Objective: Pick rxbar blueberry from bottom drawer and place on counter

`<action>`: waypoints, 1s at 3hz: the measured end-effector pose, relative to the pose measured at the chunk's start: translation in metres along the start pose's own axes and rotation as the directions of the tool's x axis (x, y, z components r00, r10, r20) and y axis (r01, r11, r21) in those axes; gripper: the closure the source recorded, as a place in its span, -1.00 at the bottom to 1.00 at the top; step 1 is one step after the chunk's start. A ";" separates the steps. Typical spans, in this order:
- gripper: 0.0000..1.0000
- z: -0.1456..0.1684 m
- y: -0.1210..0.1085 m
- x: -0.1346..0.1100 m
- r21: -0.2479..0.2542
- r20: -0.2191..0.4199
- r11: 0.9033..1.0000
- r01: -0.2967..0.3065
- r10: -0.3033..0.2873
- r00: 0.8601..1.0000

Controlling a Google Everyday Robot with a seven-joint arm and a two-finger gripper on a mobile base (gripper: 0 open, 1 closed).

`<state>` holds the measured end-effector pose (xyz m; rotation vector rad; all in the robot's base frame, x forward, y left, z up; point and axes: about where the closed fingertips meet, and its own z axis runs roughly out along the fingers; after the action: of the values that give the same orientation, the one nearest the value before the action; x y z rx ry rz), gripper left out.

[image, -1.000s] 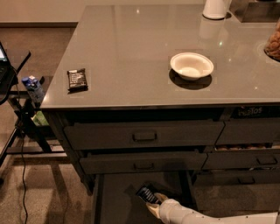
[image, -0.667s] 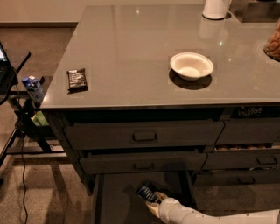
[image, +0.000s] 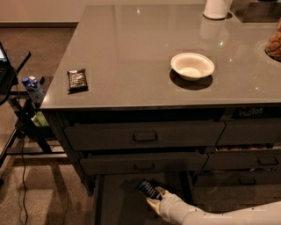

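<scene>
The bottom drawer (image: 118, 202) stands pulled open below two shut drawers. The rxbar blueberry (image: 148, 189), a small dark bar with pale lettering, sits tilted over the drawer floor. My gripper (image: 154, 198) reaches into the drawer from the lower right on a white arm and is shut on the bar's near end. The grey glossy counter (image: 131, 48) spreads above the cabinet.
A black-wrapped bar (image: 77, 79) lies near the counter's left front corner. A white bowl (image: 192, 66) sits mid-right on the counter. A white container (image: 217, 8) stands at the back. A folding stand with a blue bottle (image: 33, 87) is left of the cabinet.
The gripper and bar stay at nearly the same spot in the drawer; the bar looks slightly more raised and tilted.
</scene>
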<state>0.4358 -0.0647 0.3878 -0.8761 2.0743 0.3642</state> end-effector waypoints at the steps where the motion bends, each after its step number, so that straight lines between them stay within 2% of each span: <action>1: 1.00 -0.014 -0.006 -0.031 0.025 0.042 0.999 0.032 -0.033 0.999; 2: 1.00 -0.014 -0.006 -0.031 0.025 0.042 0.999 0.032 -0.033 0.999; 3: 1.00 -0.023 -0.007 -0.050 0.029 0.058 0.998 0.061 -0.063 0.996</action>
<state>0.4471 -0.0591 0.4419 -0.9010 1.9883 0.3242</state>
